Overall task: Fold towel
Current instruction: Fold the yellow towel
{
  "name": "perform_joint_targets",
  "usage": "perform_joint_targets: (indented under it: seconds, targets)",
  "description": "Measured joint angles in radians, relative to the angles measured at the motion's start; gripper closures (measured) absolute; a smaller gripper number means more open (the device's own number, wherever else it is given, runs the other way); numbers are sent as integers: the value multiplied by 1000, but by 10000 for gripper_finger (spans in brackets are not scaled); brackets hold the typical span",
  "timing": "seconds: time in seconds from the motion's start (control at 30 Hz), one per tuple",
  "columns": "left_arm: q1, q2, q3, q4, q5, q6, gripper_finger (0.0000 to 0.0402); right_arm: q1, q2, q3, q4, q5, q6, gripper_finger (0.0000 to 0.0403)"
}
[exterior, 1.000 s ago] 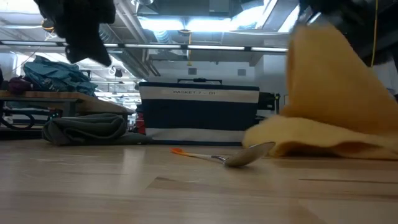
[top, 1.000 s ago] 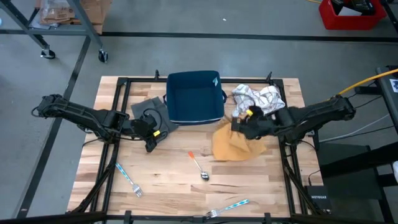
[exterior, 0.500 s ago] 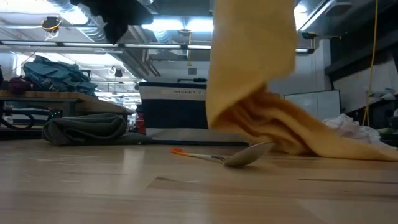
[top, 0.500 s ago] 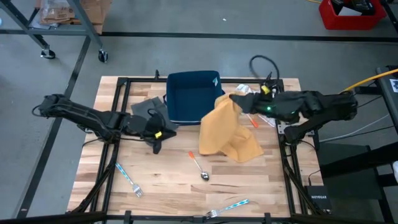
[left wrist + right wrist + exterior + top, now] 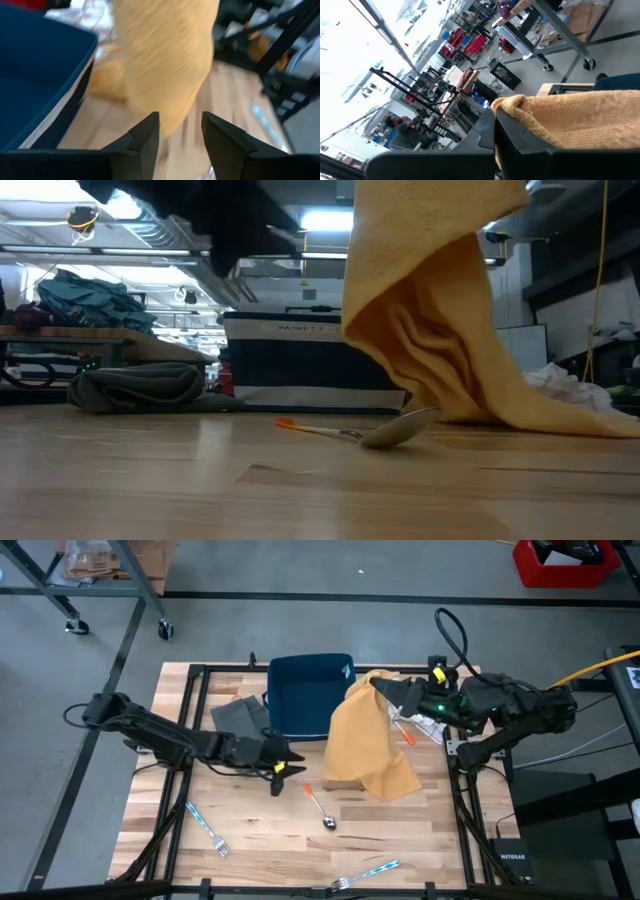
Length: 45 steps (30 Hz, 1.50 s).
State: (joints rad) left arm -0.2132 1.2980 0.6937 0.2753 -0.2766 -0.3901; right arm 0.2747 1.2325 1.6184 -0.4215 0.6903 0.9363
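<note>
A yellow towel (image 5: 365, 740) hangs from my right gripper (image 5: 380, 686), which is shut on its top, high over the table's far right. The towel's lower end (image 5: 545, 415) lies bunched on the wood. My left gripper (image 5: 295, 757) stands open just left of the hanging towel, pointing at it. In the left wrist view the towel (image 5: 165, 60) fills the space just beyond the parted fingers (image 5: 145, 137), untouched. My right gripper pinches the towel's upper edge (image 5: 520, 106) between its two fingers, which come level from the table's right. A small hump of cloth shows past the fingers. The towel hangs below them in loose folds, its lower end (image 5: 390, 778) resting on the table.
A dark blue basket (image 5: 312, 695) stands at the far middle, a grey cloth (image 5: 240, 716) to its left. A spoon (image 5: 322, 810) lies near the towel's foot. Two forks (image 5: 207, 827) (image 5: 365, 873) lie toward the near edge. A white patterned cloth (image 5: 418, 725) lies under my right arm.
My right gripper has risen and gone toward the basket with the towel; the towel, then already partly lifted off the table, now hangs long with only its lower end down. My left gripper has moved toward the table's right, up to the towel, tipped toward level and opened.
</note>
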Motion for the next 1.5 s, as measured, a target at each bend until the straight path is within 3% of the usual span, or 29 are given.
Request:
perform_joint_targets:
  seconds: [0.17,0.43,0.73,1.07,1.27,1.4,1.5]
  targets:
    - [-4,93,0,221,1,62,250,0,21,0,36,5,-3,398]
    - [-3,181,0,260,0,220,253,0,68,0,160,143,-35,398]
    - [-48,200,2,579,3,369,254,0,166,0,331,243,-148,398]
    - [-70,226,3,574,0,196,254,-32,311,0,705,179,-309,398]
    - [-112,310,3,586,0,79,254,-63,368,0,822,151,-317,398]
    - [-123,374,3,642,-27,108,254,-75,391,0,843,140,-315,398]
    - [-112,403,4,704,-131,183,254,-74,402,0,843,136,-315,398]
